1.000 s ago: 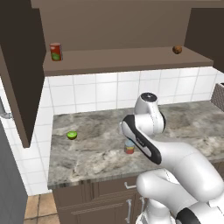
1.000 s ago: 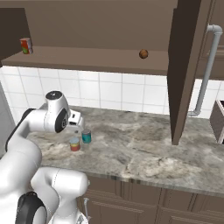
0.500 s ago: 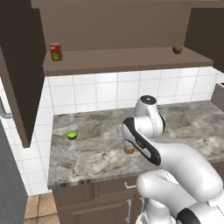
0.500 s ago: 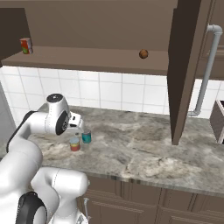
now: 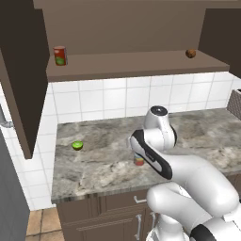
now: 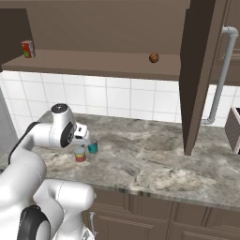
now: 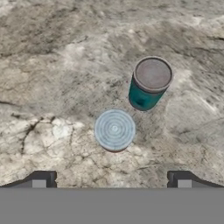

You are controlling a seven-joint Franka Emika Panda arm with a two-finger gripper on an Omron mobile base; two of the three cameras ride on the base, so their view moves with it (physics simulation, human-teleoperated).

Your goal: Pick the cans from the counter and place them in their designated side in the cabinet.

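The pincer (image 7: 111, 181) was held wide open and empty directly above the banded can (image 7: 114, 130), the teal can (image 7: 148, 85) just beyond; descent and closing were judged next.

Teal can (image 7: 149, 85) crowding banded can (image 7: 114, 130)

The desk (image 7: 52, 65) looks like rough grey-brown stone with a dull finish, the two cans have smooth grey metal tops, one on a shiny teal can (image 7: 148, 85) and one with rings on the banded can (image 7: 114, 130), and the cabinet (image 5: 132, 66) is dark matt wood.
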